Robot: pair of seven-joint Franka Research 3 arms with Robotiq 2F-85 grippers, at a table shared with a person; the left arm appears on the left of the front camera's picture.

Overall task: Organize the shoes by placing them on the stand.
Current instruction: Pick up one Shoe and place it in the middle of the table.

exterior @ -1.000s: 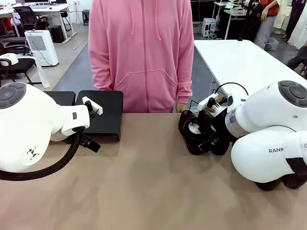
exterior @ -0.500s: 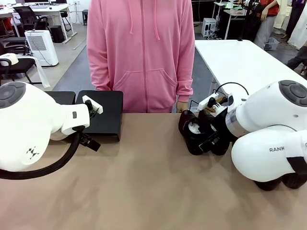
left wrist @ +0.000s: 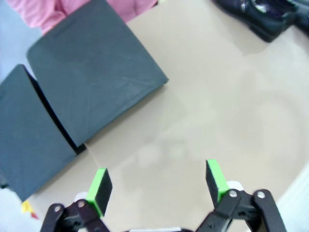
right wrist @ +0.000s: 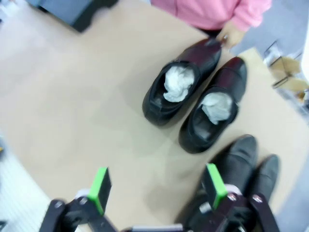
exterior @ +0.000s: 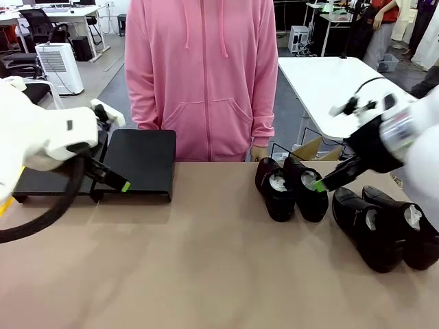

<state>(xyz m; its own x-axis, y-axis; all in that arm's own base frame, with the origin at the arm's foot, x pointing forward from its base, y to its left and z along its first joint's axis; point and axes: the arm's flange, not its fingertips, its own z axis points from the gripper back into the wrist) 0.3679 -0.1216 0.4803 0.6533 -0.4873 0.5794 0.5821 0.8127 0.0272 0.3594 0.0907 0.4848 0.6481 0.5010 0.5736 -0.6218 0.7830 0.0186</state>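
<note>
Four glossy black shoes stuffed with white paper stand on the tan table. One pair (exterior: 276,188) (exterior: 306,186) is at the far middle, and the other pair (exterior: 367,226) (exterior: 405,223) is at the right. The matte-black stand (exterior: 140,163) sits at the far left with nothing on it. My left gripper (exterior: 116,181) hovers open by the stand's front edge; in the left wrist view its jaws (left wrist: 158,182) are wide apart over bare table beside the stand (left wrist: 91,82). My right gripper (exterior: 322,184) is open above the shoes (right wrist: 179,87) (right wrist: 215,113), jaws (right wrist: 157,187) spread with nothing between them.
A person in a pink hoodie (exterior: 206,75) stands at the far edge, one hand (right wrist: 231,35) touching the toe of a shoe. The table's middle and front are bare tan surface (exterior: 206,274). A white table (exterior: 343,82) stands behind on the right.
Both arms have lifted and swung outward, uncovering the right pair of shoes and the stand's left platform. Both grippers stay open.
</note>
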